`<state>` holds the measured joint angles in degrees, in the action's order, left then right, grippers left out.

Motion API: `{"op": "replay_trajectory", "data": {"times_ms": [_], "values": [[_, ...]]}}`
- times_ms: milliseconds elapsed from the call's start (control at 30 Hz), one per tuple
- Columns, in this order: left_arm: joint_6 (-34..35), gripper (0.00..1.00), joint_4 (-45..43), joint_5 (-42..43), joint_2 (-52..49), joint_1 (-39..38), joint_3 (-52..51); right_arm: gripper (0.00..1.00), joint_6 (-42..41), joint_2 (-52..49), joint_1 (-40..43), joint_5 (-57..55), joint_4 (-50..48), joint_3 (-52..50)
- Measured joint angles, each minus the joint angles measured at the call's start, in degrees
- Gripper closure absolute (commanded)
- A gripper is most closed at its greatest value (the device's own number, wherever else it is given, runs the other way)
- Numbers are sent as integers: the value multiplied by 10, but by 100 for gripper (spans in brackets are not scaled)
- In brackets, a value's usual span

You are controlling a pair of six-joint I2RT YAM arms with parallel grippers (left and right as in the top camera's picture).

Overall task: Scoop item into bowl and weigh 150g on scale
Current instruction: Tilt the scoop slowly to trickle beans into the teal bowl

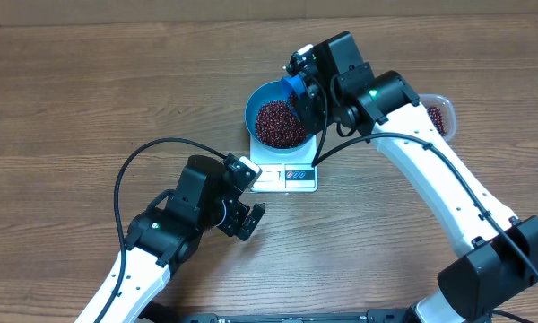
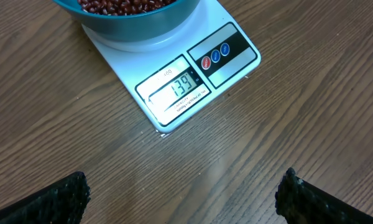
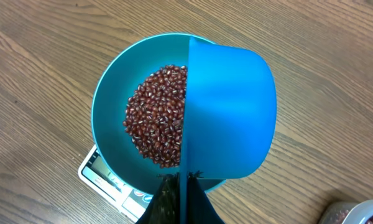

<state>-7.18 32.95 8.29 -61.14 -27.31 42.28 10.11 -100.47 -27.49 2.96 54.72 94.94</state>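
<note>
Right gripper (image 3: 181,196) clenched on scoop (image 3: 230,112), directly above bowl (image 3: 109,93) beans (image 3: 155,124); left gripper (image 1: 248,218) released, near scale (image 2: 174,68).

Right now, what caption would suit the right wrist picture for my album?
Shut fingers hold a blue scoop over the bowl of beans on the scale.

Bean-filled blue bowl (image 1: 276,121) atop scale (image 1: 285,177)

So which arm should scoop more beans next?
Right. The right gripper is shut on the scoop, held over the bowl on the scale. The left gripper hangs open and empty over the table in front.
</note>
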Motion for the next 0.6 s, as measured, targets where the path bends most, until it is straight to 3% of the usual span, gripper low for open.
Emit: {"op": "replay_trajectory", "data": {"times_ms": [600], "values": [[0,0,0,0,0,0,0,96,42,0,0,0,0,0]]}}
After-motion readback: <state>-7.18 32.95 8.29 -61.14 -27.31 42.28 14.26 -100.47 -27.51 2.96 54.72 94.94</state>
